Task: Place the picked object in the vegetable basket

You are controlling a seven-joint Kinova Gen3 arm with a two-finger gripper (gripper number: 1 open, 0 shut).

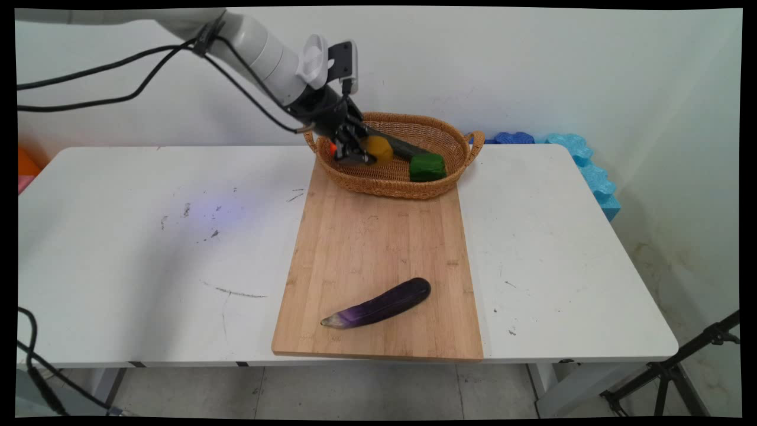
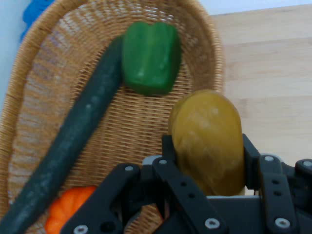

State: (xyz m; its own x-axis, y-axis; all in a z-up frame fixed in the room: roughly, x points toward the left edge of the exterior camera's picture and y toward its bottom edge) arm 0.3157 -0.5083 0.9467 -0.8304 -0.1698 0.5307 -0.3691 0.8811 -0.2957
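My gripper point(image 1: 361, 155) point(image 2: 207, 156) is inside the wicker basket point(image 1: 440, 127) point(image 2: 44, 92), shut on a yellow-brown potato-like vegetable point(image 1: 379, 149) point(image 2: 207, 141). Its fingers point(image 2: 168, 156) press the vegetable's two sides. In the basket also lie a green bell pepper point(image 1: 427, 167) point(image 2: 150, 56), a long dark green cucumber point(image 1: 408, 149) point(image 2: 73, 136) and an orange vegetable point(image 1: 333, 148) point(image 2: 66, 212) partly hidden by the gripper. A purple eggplant point(image 1: 381, 305) lies on the near part of the wooden cutting board point(image 1: 378, 248) point(image 2: 263, 53).
The basket stands at the far end of the board, near the wall. Blue foam pieces point(image 1: 582, 163) line the table's far right corner. Black cables point(image 1: 118, 77) hang from the arm at the left. A tripod leg point(image 1: 680, 367) stands beyond the table's right front corner.
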